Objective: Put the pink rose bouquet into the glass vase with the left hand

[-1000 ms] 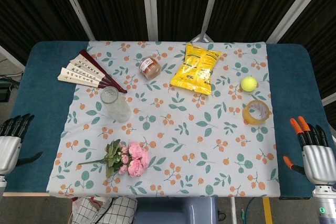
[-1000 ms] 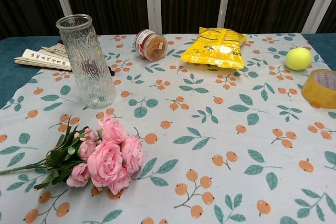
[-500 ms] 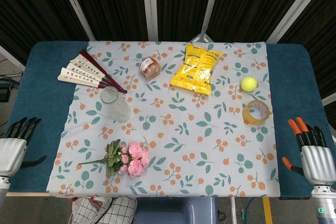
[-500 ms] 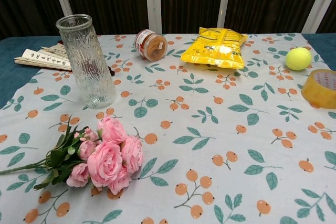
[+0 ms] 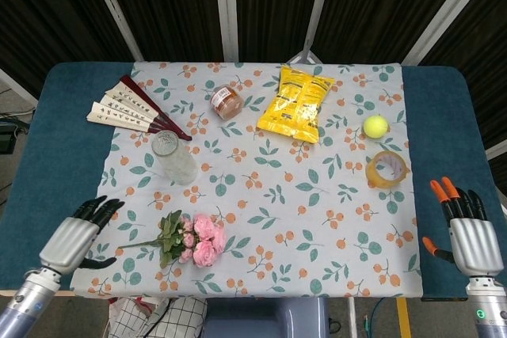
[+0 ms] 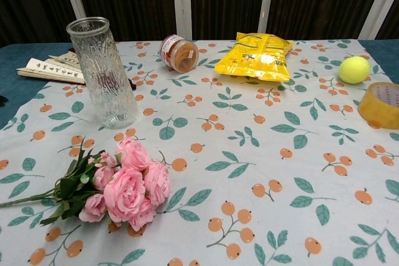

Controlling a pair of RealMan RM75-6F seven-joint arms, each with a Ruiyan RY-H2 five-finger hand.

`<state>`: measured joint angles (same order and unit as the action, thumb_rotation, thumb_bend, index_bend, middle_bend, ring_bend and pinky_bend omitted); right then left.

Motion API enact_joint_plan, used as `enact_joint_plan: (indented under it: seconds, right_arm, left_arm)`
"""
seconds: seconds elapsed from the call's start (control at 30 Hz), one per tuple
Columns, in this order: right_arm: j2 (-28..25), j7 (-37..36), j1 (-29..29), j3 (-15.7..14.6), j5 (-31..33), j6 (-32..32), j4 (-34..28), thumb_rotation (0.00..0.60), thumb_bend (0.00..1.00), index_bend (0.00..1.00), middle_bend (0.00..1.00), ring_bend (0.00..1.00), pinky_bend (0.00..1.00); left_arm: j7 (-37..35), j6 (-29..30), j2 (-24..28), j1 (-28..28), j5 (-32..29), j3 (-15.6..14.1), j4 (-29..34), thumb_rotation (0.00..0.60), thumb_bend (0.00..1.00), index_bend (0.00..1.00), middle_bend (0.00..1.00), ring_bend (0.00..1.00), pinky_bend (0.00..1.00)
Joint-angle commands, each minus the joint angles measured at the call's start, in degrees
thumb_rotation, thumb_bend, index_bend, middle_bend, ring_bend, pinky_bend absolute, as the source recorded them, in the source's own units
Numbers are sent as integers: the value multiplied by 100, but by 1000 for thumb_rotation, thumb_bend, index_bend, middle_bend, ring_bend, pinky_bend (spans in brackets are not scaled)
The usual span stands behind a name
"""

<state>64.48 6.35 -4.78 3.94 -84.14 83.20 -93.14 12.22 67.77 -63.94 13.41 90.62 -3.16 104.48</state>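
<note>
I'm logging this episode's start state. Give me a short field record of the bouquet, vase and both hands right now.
bouquet: pink rose bouquet lying flat on the cloth, stems pointing left
vase: glass vase upright, empty, behind the bouquet
left hand: left hand open, left of the stems, touching nothing
right hand: right hand open at the table's right edge
task state: bouquet not yet grasped

From my seat, the bouquet (image 5: 192, 241) lay on the tablecloth (image 5: 317, 219) at seven o'clock, with the vase (image 5: 173, 157) standing just behind it toward eleven. The fan (image 5: 131, 107) sat at ten o'clock beyond the vase. The jar (image 5: 225, 103) lay at twelve, the snack bag (image 5: 296, 104) just right of it. At two o'clock I saw the ball (image 5: 375, 126), the tape roll (image 5: 386, 169) directly before it.

My left hand (image 5: 75, 237) was at eight o'clock, left of the bouquet; my right hand (image 5: 467, 231) at four.
</note>
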Motion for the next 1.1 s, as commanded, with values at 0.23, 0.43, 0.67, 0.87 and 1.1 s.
enact_joint_plan:
  seconds: [0.23, 0.43, 0.67, 0.87, 1.1]
  right_arm:
    - [-71, -121, 46, 13, 13, 70, -8, 600, 236, 97, 18, 88, 1]
    - [-129, -257, 77, 23, -8, 134, -8, 600, 238, 97, 18, 88, 1]
    - [-170, -388, 86, 29, -17, 143, 26, 600, 236, 98, 18, 88, 1]
    - [-203, -479, 86, 26, -40, 143, 36, 600, 237, 97, 18, 88, 1]
    - [-217, -561, 84, 20, -45, 124, 46, 600, 236, 98, 18, 88, 1]
  left_arm:
    - [1320, -644, -1178, 320, -911, 169, 123, 600, 0, 55, 84, 41, 100]
    - [1889, -554, -1934, 361, -1182, 256, 6, 600, 0, 56, 89, 41, 100]
    - [2228, -443, -2602, 475, -1293, 403, -274, 600, 10, 65, 144, 50, 111]
    - [2606, -270, -2983, 526, -1330, 457, -618, 600, 154, 140, 247, 116, 205]
    - [3320, 8, -3350, 558, -1419, 515, -1031, 600, 333, 300, 405, 269, 374]
